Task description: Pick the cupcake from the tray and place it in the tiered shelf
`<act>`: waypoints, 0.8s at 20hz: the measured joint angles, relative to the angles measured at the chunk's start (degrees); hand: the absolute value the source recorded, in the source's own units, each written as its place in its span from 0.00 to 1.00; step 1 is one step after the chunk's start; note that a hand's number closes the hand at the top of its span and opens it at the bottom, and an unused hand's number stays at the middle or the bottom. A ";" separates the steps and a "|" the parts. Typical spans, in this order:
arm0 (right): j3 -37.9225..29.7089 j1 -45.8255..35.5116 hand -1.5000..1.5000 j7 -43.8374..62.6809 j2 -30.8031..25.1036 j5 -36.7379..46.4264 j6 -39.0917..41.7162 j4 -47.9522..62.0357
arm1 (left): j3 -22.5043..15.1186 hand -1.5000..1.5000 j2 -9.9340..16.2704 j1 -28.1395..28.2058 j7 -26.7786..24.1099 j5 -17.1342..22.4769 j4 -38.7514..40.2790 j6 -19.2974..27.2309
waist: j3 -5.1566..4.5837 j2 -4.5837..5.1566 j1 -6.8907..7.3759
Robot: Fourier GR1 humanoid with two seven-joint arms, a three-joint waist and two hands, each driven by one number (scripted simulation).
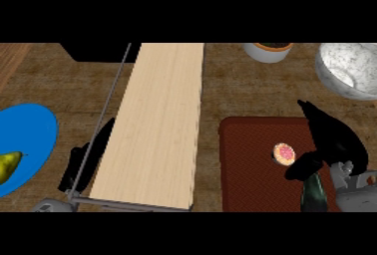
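Observation:
The cupcake (284,154), seen from above with pink icing and a pale wrapper rim, sits on the dark red tray (250,164) at the right. My right hand (335,142) hovers just right of it, fingers relaxed and pointing up the view, thumb (302,169) curving in below the cupcake without closing on it. The tiered shelf (158,119) is a long light wooden board on a thin metal frame in the middle. My left hand (77,167) lies partly hidden behind the shelf's left edge, dark fingers showing.
A blue plate (33,134) with a pear (7,167) lies at the far left. A speckled grey bowl (350,69) stands at the back right, and a white cup (269,51) with an orange rim beside it. A dark object (99,52) sits behind the shelf.

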 measured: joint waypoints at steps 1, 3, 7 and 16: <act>0.24 -0.54 0.00 0.21 1.17 0.12 0.21 1.12 | 0.38 0.50 -0.05 0.10 -0.40 -0.15 0.52 -0.21 | 0.02 0.00 -0.16; 0.94 -2.39 0.00 1.76 3.47 0.46 0.73 2.96 | 0.95 0.50 0.41 0.30 0.57 0.00 -0.60 -0.60 | 0.04 -0.05 -0.25; 2.16 -3.93 0.00 3.67 7.09 2.02 1.18 6.24 | 0.93 0.50 -0.55 0.65 1.34 -0.97 -1.16 0.00 | 0.05 -0.10 -0.57; 2.83 -2.43 0.00 4.26 9.16 8.07 1.94 8.32 | 2.96 0.50 -1.22 0.73 1.12 -1.41 -0.40 -1.49 | 0.06 -0.17 -1.18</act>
